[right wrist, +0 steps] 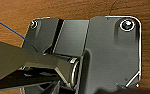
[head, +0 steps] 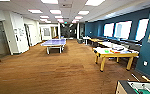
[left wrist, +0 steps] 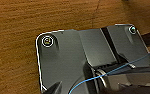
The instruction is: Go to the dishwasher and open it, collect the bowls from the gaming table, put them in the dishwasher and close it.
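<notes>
Carpet (head: pixel 53 72) in a warm brown stretches ahead through a long open office room, and the robot looks down its length from high up, with nothing near its front, so this reads as a driving stretch of the task and not a handling one. To the right stands a yellow-legged table (head: pixel 101 51) with a pale top, set out in the open where it can be approached from the carpet side; on it lie a small green bowl (head: pixel 106 50), an orange item beside it that may be another bowl, and some flat colourful things further along that are too blurred to name. This looks like the gaming table the task means, and its bowls sit near the edge facing the room, which should make them easy to reach. A blue table-tennis table (head: pixel 54 42) stands well apart in the middle distance, and the corner of a table-football table (head: pixel 138 88) with its green field pokes in at the lower right, just beside the robot. More tables line the blue window wall (head: pixel 146 47) behind. No dishwasher can be made out in this room. Both wrist cameras look straight down at the carpet past the robot's own dark plates, which suggests the arms hang lowered for travel; whether either gripper is open or closed, I cannot tell.
</notes>
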### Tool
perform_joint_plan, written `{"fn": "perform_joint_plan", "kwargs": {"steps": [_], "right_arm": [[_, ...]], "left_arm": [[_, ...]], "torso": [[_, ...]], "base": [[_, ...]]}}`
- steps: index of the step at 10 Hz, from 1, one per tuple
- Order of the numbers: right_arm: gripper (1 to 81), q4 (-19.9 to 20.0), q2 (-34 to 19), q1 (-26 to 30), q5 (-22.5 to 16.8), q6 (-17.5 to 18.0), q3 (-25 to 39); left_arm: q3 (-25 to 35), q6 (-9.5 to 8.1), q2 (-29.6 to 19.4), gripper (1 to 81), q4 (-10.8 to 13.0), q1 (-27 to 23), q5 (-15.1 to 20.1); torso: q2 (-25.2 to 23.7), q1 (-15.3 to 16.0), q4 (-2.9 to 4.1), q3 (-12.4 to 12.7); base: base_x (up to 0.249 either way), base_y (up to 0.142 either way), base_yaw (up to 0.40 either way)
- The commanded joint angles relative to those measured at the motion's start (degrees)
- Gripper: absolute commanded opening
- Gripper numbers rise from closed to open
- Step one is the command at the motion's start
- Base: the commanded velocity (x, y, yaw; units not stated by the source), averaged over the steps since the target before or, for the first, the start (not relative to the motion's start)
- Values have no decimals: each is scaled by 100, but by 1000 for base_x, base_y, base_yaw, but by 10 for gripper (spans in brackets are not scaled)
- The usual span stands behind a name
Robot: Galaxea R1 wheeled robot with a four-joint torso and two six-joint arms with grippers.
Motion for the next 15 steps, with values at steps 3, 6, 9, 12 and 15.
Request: {"fn": "perform_joint_plan", "kwargs": {"steps": [3,6,9,12,15], "right_arm": [[811,-14,-23,326,-230,-5,28],[811,-13,-23,334,-238,-4,28],[811,-22,-14,334,-238,-13,28],[811,-22,-14,334,-238,-4,28],[811,-14,-14,343,-238,-13,28]], "left_arm": [[8,9,-52,811,8,-387,236],[8,9,-51,811,-1,-378,236],[8,9,-43,811,-1,-378,236],[8,9,-34,811,8,-378,236],[8,9,-34,811,17,-378,236]], "torso": [[2,0,0,0],[2,0,0,0],[2,0,0,0],[2,-2,0,0],[2,0,0,0]], "base": [[110,0,0],[111,0,0],[114,0,0],[128,0,0],[131,0,0]]}}
